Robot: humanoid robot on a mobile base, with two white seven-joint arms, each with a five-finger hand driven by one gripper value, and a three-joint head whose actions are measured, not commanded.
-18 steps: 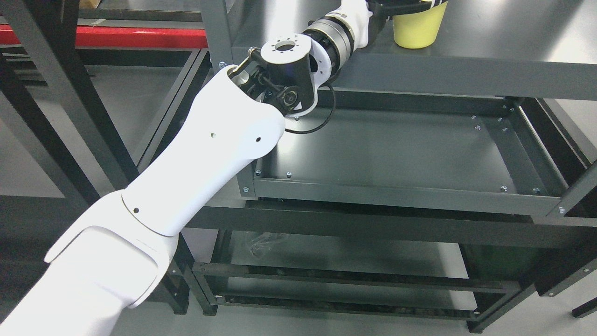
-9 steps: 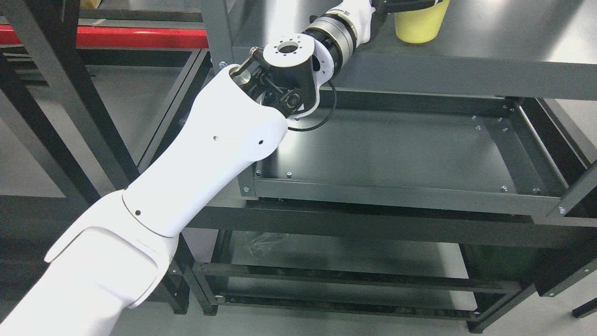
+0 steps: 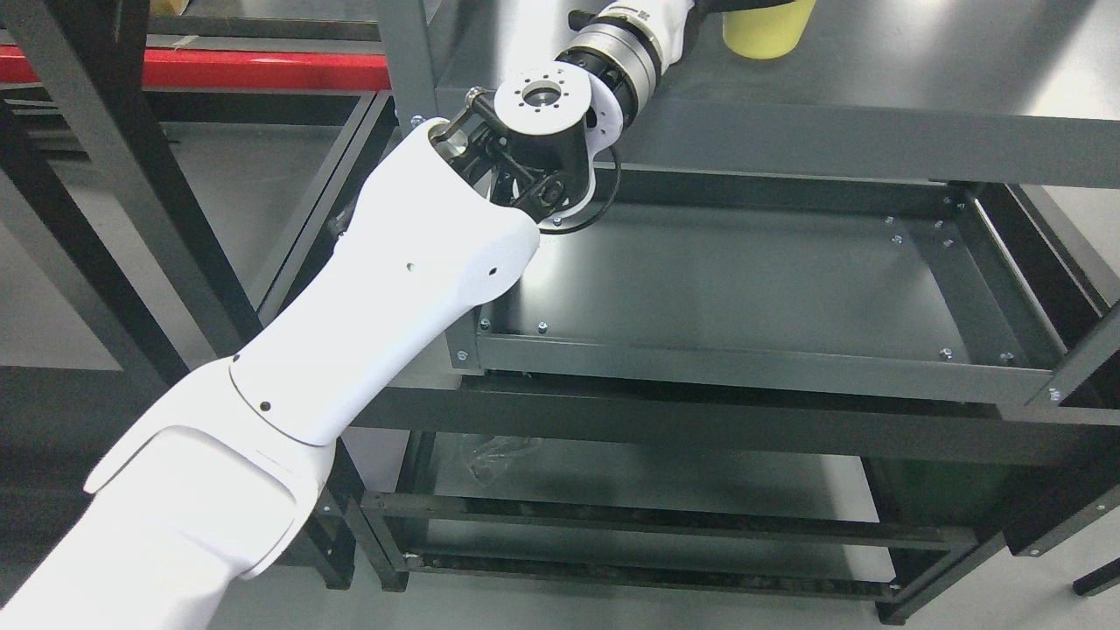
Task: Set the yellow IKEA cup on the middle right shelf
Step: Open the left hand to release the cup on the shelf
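Since the earlier frame, the white left arm (image 3: pixel 367 324) has reached further up and away, carrying the pale yellow plastic cup (image 3: pixel 766 31) toward the top edge. Beyond the elbow lies an empty dark grey metal shelf tray (image 3: pixel 744 363). Farther off, the cup sits just above the upper grey shelf (image 3: pixel 875 131). The hand is cropped out, so its grip cannot be told. Judged risk: releasing while tilted could tip the cup.

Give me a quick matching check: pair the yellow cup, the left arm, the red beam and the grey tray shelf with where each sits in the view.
Things:
1. yellow plastic cup
2. white left arm
3. red metal beam
4. grey metal tray shelf

Places:
A. upper left
B. top edge, on upper shelf
C. centre right
D. rising from lower left

Pairs: 1-B, 2-D, 3-A, 4-C
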